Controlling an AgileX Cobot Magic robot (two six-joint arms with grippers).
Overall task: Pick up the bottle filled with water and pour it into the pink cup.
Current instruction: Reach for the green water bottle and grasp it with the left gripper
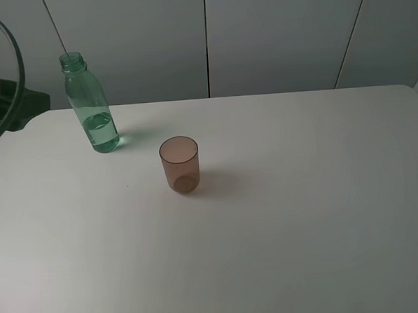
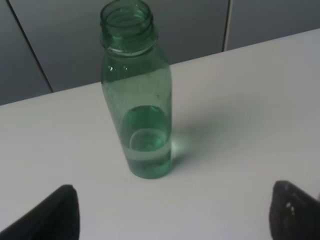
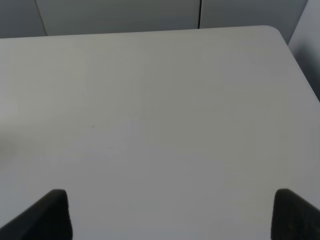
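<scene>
The bottle (image 1: 90, 105) is clear green plastic with no cap and stands upright at the back left of the white table (image 1: 304, 228), with water filling roughly its lower third. The pink cup (image 1: 179, 164) stands upright near the table's middle, to the right of the bottle and nearer the front. It looks empty. In the left wrist view the bottle (image 2: 138, 95) stands just ahead of my left gripper (image 2: 172, 220), whose jaws are wide apart and empty. My right gripper (image 3: 170, 215) is open and empty over bare table (image 3: 160, 110). Only part of my left gripper shows in the exterior high view.
A dark arm part (image 1: 10, 104) and a curved black cable (image 1: 12, 82) sit at the far left edge, above the table's left side. Grey wall panels (image 1: 273, 34) run along the back. The table's right back corner (image 3: 272, 30) shows in the right wrist view.
</scene>
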